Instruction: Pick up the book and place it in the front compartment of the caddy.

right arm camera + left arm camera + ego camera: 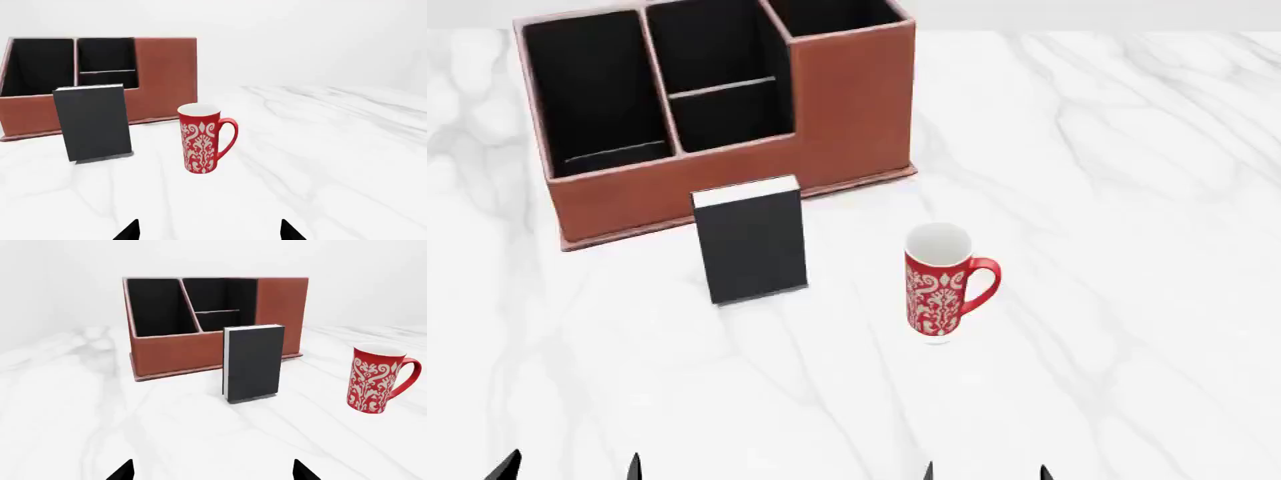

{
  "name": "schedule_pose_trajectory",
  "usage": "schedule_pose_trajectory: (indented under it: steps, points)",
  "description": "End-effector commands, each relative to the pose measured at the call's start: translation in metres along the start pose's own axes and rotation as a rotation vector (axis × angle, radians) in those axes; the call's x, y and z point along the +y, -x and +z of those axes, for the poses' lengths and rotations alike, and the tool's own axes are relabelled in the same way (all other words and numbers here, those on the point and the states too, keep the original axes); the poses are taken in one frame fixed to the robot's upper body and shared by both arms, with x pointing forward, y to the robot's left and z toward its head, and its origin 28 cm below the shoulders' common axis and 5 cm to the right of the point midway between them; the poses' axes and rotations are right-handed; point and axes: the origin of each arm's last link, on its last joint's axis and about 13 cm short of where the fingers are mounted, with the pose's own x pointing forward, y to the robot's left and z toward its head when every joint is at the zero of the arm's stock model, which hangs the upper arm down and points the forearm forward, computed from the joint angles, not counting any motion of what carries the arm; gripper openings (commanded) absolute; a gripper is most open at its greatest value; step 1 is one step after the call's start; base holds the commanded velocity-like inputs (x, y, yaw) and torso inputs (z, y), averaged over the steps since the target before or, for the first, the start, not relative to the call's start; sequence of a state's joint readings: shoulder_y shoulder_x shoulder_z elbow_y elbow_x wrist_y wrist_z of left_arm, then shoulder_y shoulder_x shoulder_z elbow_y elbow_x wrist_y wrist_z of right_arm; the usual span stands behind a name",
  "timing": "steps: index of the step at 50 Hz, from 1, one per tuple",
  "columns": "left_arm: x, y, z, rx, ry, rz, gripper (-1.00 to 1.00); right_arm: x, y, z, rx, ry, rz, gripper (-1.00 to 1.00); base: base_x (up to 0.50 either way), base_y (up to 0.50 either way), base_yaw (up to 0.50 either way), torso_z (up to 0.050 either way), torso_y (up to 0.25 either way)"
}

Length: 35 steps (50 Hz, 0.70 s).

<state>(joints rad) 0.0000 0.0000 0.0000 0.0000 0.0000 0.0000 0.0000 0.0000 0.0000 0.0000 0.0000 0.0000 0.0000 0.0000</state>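
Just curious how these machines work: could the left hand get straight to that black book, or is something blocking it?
Probably yes. The left hand faces the book across bare marble, open. The mug stands off to one side, the caddy behind.

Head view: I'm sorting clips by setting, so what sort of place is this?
Probably a simulated desk or counter scene, not a real room: a white marble-look tabletop under blank pale surroundings, holding only a leather-look caddy, an upright black book and a red patterned mug.
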Motion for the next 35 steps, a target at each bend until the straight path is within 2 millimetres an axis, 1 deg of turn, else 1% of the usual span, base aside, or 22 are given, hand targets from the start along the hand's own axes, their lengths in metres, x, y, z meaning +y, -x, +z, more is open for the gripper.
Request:
schedule_pose_trajectory:
  steps: [1, 31, 35]
  points:
    - [0.0002, 0.0, 0.0, 0.001, 0.002, 0.002, 1.0, 0.0001, 0.0004, 0.0004, 0.0, 0.0, -0.001, 1.0, 0.0, 0.0, 0.0, 0.0, 0.0]
    - [0.0003, -0.0002, 0.0004, 0.012, 0.023, 0.012, 1.0, 0.0005, 0.0011, -0.0007, 0.003, 0.012, 0.005, 1.0, 0.0, 0.0, 0.0, 0.0, 0.0]
    - [-0.0007, -0.0001, -0.0006, 0.016, -0.005, 0.009, 1.0, 0.0005, 0.001, -0.0006, 0.003, 0.012, 0.005, 1.0, 0.0, 0.0, 0.0, 0.0, 0.0]
